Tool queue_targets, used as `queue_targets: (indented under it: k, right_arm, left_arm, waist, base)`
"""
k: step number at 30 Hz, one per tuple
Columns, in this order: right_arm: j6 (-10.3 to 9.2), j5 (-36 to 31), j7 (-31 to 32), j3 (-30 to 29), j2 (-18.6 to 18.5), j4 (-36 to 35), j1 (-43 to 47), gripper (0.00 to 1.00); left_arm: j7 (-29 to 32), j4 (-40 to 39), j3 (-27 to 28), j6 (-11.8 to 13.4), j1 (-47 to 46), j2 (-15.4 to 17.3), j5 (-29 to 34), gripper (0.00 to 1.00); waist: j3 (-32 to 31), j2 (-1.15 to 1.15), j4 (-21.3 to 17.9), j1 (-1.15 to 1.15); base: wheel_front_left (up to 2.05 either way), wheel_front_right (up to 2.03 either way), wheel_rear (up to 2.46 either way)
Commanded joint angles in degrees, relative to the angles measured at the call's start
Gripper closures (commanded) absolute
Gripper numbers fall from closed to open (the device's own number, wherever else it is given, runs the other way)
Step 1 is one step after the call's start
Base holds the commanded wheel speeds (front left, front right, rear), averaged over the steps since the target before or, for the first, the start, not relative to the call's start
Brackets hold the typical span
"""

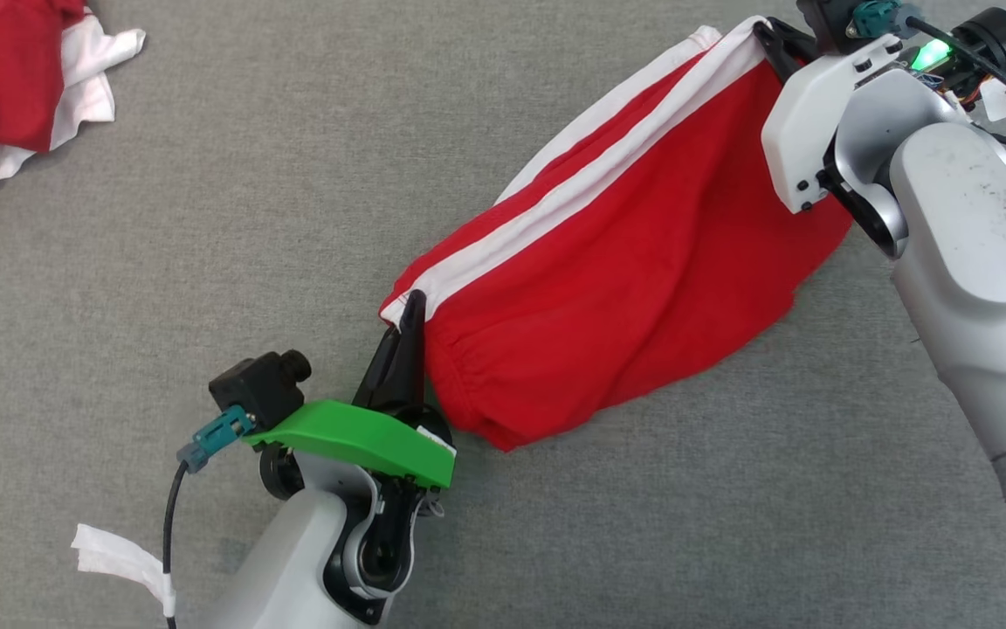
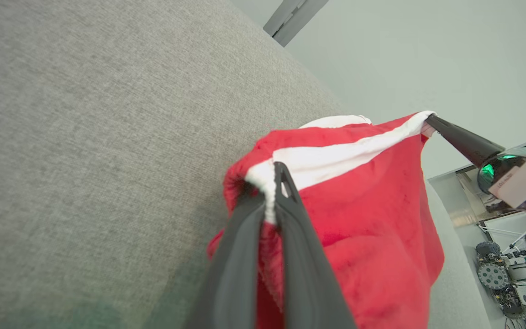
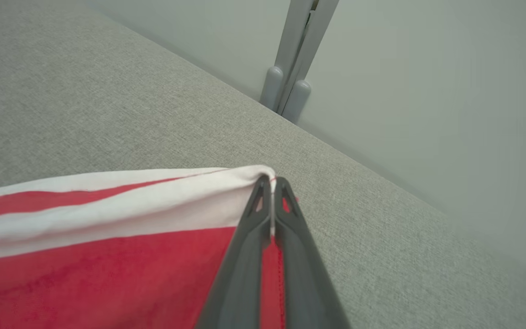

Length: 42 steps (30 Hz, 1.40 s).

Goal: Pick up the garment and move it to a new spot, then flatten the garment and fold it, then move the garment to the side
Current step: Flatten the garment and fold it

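Garment [image 1: 634, 288]: red shorts with white side stripes, strung out diagonally above the grey table [image 1: 276, 218], from the centre of the head view up to its top right.

Left jaws: clamped tight on the white-striped corner at the gathered waistband end (in the left wrist view the cloth is visibly pinched between the two dark fingers [image 2: 304, 256]).

Right jaws: likewise pressed together, gripping the opposite striped corner. In the right wrist view the white hem wraps over their very end.

The white-striped edge runs taut between the two grips, and the red body sags below it in a loose pouch. Whether the lowest fold touches the table: cannot tell.

Left arm [image 1: 293, 559] carries a green cover [image 1: 354, 437] at the wrist. Right arm [image 1: 966, 218] is pale grey, with a green light lit near its wrist.

Crumpled red-and-white cloth [image 1: 14, 79] lies at the table's top left corner in the head view, well apart from the held garment
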Motion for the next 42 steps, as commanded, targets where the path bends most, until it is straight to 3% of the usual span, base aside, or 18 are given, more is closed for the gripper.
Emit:
queue_targets:
  k: [1,9,11,12,13,14,16,26,34,42]
  right_arm:
    - [-0.09,0.7,-1.1,0.4,-0.2,1.6,-1.3,1.0]
    - [-0.09,2.4,-6.8,3.5,0.7,10.9,-6.1,1.0]
    - [-0.09,2.6,-8.4,3.9,0.9,12.8,-6.9,0.63]
    - [-0.09,2.7,-9.2,4.1,1.0,13.6,-7.1,0.17]
    - [-0.09,2.8,-10.2,4.2,1.1,14.6,-7.5,0.0]
    - [-0.09,2.9,-10.8,4.3,1.3,15.5,-7.7,0.0]
    - [-0.09,3.1,-12.3,4.6,1.5,17.2,-7.9,0.0]
    - [-0.09,6.2,-16.3,6.6,1.1,23.8,-5.8,0.0]
    - [-0.09,12.1,-12.5,8.4,-1.0,26.8,-2.6,0.0]
    - [-0.09,17.1,-5.6,10.8,-2.9,27.8,-0.8,0.0]
  left_arm:
    - [-0.4,0.7,0.1,-0.5,-1.3,-0.2,-0.3,1.0]
    - [-0.8,3.1,-0.5,-1.5,-2.9,-1.1,-1.2,1.0]
    - [-0.5,3.1,-0.9,-1.3,-3.0,-1.1,-1.4,1.0]
    - [-0.6,2.9,-1.0,-1.2,-3.2,-1.1,-1.1,0.94]
    - [-0.6,2.7,-1.4,-1.0,-3.4,-0.9,-0.3,0.72]
    - [-0.6,2.6,-1.6,-0.9,-3.4,-0.6,0.1,0.61]
    - [-0.4,2.2,-2.3,-0.4,-3.2,0.4,1.5,0.0]
    - [1.3,-1.3,-3.9,2.9,2.2,6.9,5.3,0.0]
    - [-0.3,-5.6,-2.7,6.9,7.4,12.5,9.0,0.0]
    - [-1.9,-7.0,-2.4,8.5,7.4,12.1,11.7,0.0]
  waist:
    - [3.0,0.0,3.1,0.0]
    - [3.2,0.0,4.1,0.0]
    - [2.9,0.0,4.3,0.0]
    - [2.8,0.0,4.3,0.0]
    - [2.6,0.0,4.4,0.0]
    - [2.3,0.0,4.4,0.0]
    - [1.6,0.0,4.3,0.0]
    - [-4.2,0.0,3.4,0.0]
    - [-7.9,0.0,4.0,0.0]
    - [-6.5,0.0,5.4,0.0]
  base:
    - [0.0,0.0,0.0]
    - [0.0,0.0,0.0]
    - [0.0,0.0,0.0]
    - [0.0,0.0,0.0]
    - [0.0,0.0,0.0]
    - [0.0,0.0,0.0]
    - [0.0,0.0,0.0]
    - [0.0,0.0,0.0]
    - [0.0,0.0,0.0]
    - [0.0,0.0,0.0]
